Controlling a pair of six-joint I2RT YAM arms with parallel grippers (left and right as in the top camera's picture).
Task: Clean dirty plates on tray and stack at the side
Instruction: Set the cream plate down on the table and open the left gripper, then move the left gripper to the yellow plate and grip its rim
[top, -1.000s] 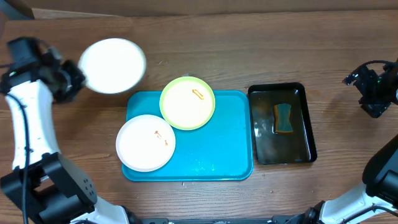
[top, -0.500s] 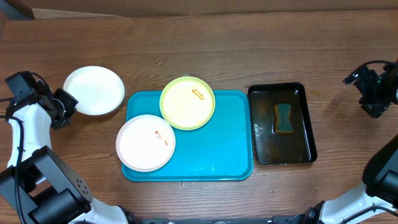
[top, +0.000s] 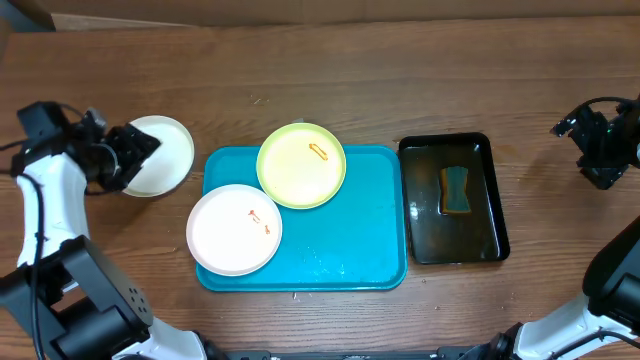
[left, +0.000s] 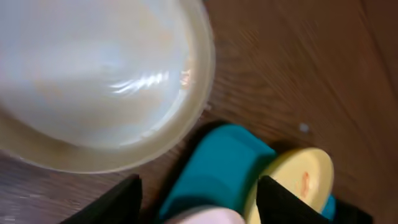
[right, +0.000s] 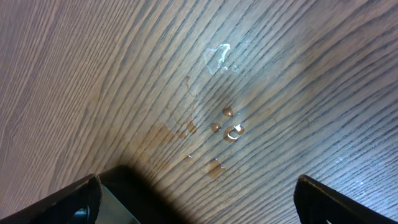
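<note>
The left gripper (top: 135, 150), jaws apart and empty at centre left, should lift clear without nudging the smear-free white plate (top: 170, 150) lying beside the tray (top: 340, 250), where a smeared white plate (top: 234, 229) and the yellow-green plate (top: 301, 165) wait; the right gripper (top: 603, 150) hangs spread wide at far right.

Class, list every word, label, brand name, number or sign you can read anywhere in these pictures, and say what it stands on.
None: no view shows any readable text.
The teal tray, the white plate on it, the yellow-green plate, the white plate beside the tray, the black tray, the sponge and the table bear no lettering.
The orange marks on two plates are smears, not writing.
</note>
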